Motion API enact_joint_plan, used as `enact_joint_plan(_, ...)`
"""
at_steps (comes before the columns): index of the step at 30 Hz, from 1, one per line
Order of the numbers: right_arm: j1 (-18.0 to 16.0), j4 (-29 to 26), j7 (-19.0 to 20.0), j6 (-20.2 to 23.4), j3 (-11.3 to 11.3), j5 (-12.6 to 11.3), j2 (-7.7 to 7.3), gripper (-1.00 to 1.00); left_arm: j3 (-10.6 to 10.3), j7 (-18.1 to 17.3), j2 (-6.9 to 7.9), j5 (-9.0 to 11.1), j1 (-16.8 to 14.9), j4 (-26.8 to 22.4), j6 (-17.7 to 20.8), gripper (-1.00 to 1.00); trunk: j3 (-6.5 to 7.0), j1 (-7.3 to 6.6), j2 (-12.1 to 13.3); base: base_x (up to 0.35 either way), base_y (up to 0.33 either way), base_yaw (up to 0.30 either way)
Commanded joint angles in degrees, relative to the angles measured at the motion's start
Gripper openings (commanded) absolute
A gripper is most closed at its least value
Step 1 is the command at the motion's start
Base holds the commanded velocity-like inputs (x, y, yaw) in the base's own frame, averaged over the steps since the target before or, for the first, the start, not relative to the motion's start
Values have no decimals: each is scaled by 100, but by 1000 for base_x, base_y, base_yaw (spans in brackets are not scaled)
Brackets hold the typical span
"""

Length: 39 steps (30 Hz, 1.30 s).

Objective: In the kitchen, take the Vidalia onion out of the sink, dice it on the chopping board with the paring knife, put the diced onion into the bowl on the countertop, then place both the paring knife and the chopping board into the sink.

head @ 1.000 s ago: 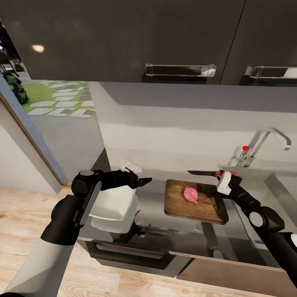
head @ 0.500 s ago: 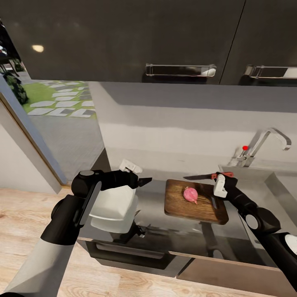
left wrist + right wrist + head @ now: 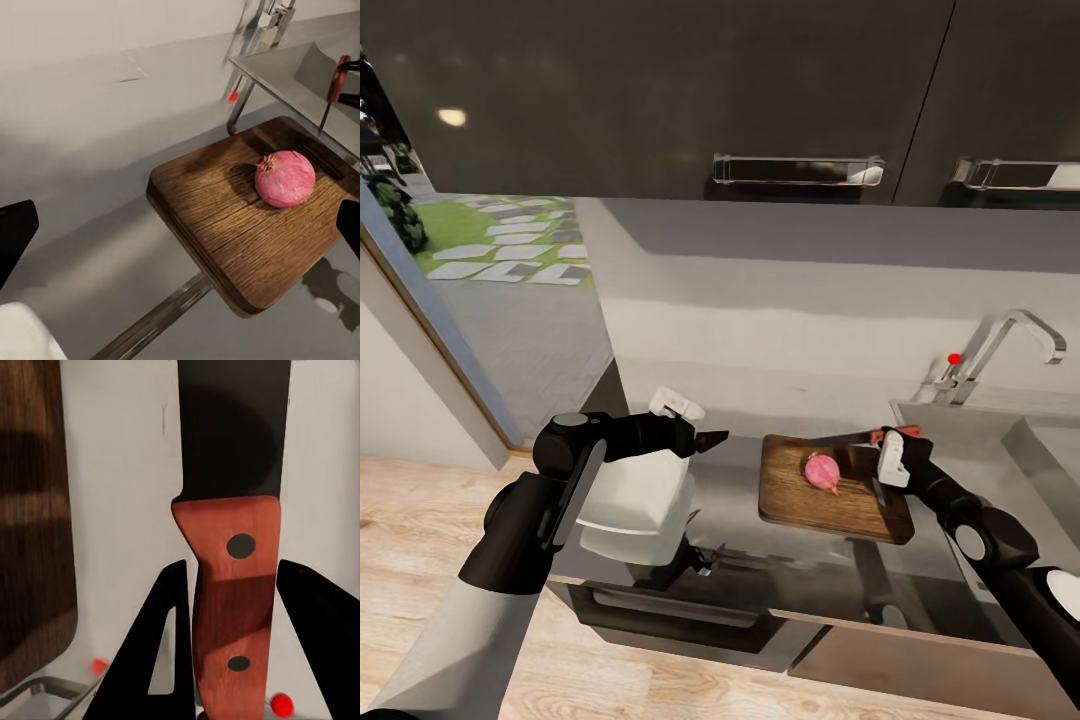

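- Head view: pink-red round Vidalia onion (image 3: 822,471) w/ papery skin sitting on rectangular dark-brown wooden chopping board (image 3: 830,487), roughly mid-board, on glossy dark-grey countertop (image 3: 740,545).
- Right gripper (image 3: 888,440) at board's far right corner, pinched on small red-handled, dark-bladed paring knife (image 3: 850,438); blade roughly level, tip aimed toward left arm's side, hanging just behind and above onion.
- Left gripper (image 3: 712,439) parked apart from board, over shallow white square bowl (image 3: 635,500); fingers look parted, holding nothing.
- Grey steel sink (image 3: 1000,440) w/ chrome angular tap (image 3: 1000,355) beyond board on right side.
- Left wrist view: onion (image 3: 285,178) on board (image 3: 247,217), stem tuft up-ish, apart from board edges; left fingers spread wide, nothing between.
- Right wrist view: red handle w/ two dark rivets (image 3: 236,607) clamped between black fingers (image 3: 169,645); grip looks firm, handle centred.
- Step in hand, prob: bringing blade onto onion to dice. To do well: line edge over onion's middle, tilt edge downward, descend straight & slow, keep pinch tight; round onion may roll, so avoid glancing contact; stay inside board.
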Motion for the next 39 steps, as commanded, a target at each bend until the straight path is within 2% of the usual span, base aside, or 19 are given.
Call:
enact_joint_plan(1, -5, 11, 15, -34, 3, 57, -3, -100, -6, -1, 3, 16, -8, -4, 41, 100, -11, 3, -12, 0, 0, 0)
enact_joint_plan(29, -5, 180, -33, -22, -5, 61, 0, -100, -11, -1, 3, 16, -11, 1, 41, 100, -11, 3, -12, 0, 0, 0)
enact_joint_plan(39, -5, 541, -341, -22, 71, 117, 5, -100, -11, -1, 3, 16, -11, -2, 41, 100, -11, 3, -12, 0, 0, 0)
